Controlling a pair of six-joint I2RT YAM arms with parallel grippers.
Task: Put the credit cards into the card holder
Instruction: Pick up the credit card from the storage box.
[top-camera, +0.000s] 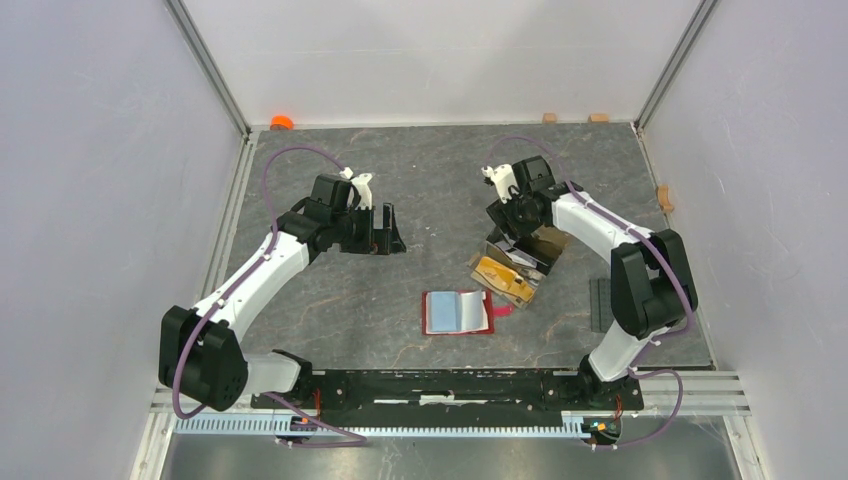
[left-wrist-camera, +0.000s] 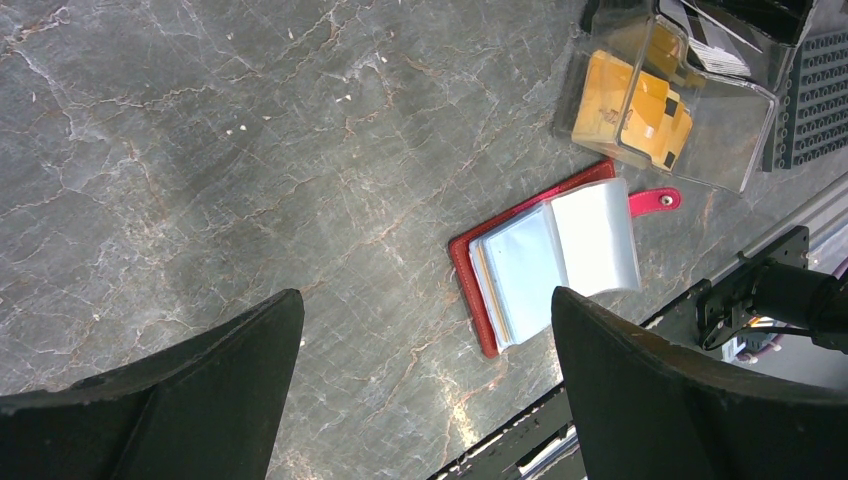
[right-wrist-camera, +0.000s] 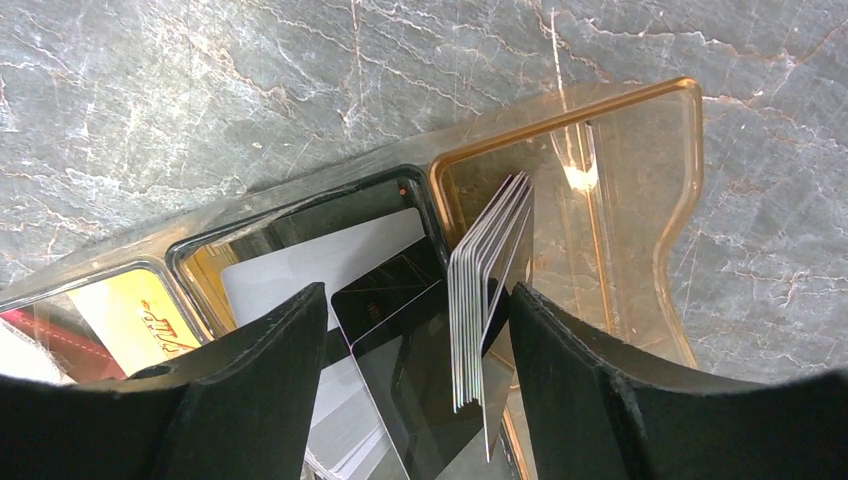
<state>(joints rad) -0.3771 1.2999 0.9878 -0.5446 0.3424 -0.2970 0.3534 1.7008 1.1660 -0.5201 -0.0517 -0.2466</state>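
Note:
The red card holder (top-camera: 458, 312) lies open on the table, and a light blue card shows in its clear sleeves (left-wrist-camera: 530, 265). A clear divided box (top-camera: 515, 265) holds the credit cards: orange ones (left-wrist-camera: 640, 105), and dark ones (right-wrist-camera: 400, 340) beside a white card (right-wrist-camera: 330, 260). A stack of cards (right-wrist-camera: 485, 290) stands on edge in the box. My right gripper (right-wrist-camera: 418, 300) is open, its fingers either side of the dark cards and the stack. My left gripper (left-wrist-camera: 425, 300) is open and empty above bare table, left of the holder.
A black studded plate (top-camera: 598, 305) lies right of the box. Small tan blocks (top-camera: 549, 117) sit along the back and right edges, and an orange object (top-camera: 282, 122) at the back left corner. A black rail (top-camera: 450, 385) runs along the near edge.

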